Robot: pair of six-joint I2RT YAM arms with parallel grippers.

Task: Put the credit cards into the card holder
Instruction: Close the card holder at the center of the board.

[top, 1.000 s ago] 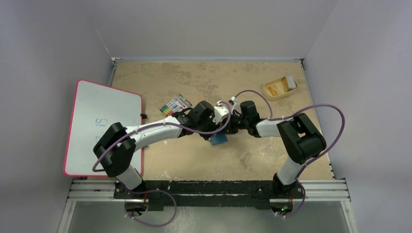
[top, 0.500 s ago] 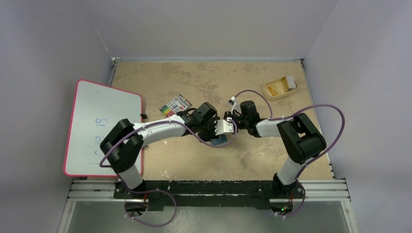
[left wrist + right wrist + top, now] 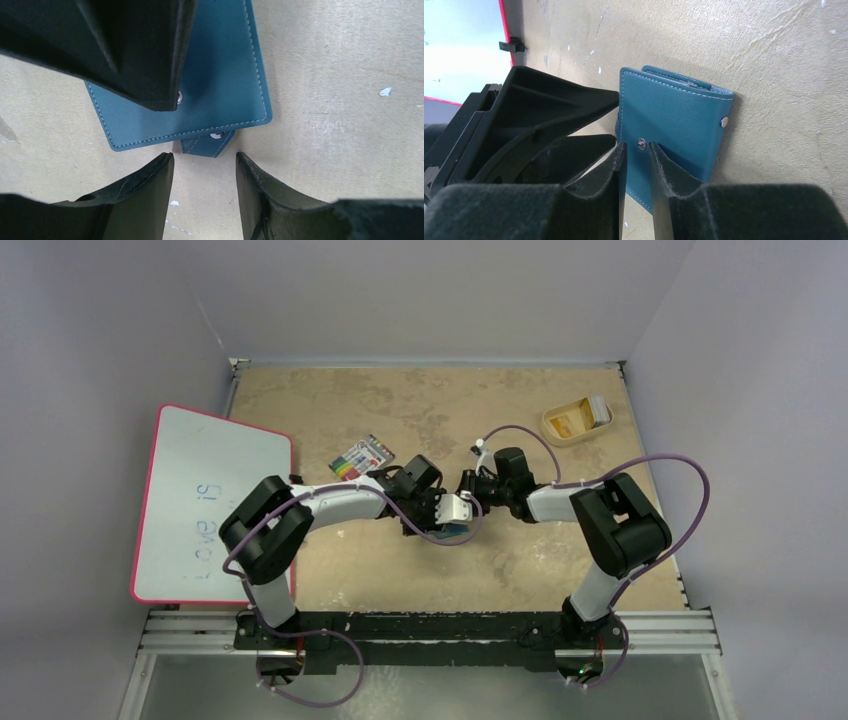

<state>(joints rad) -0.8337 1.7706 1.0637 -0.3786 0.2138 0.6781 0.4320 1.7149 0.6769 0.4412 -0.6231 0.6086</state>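
card holder (image 3: 674, 120): one, folded, flat on table (image 3: 774, 75); right fingers (image 3: 656, 160) rest on its top face; left fingers (image 3: 243, 172) apart, empty.

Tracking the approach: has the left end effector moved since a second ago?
Yes. The left end effector shifted toward the near edge, away from the striped pack.

The top view looks steeply down from above the near edge of the table (image 3: 400, 400), taking all of it in. Both wrist views sit very close over it, looking from opposing sides at the teal card holder (image 3: 220, 90), which all three share
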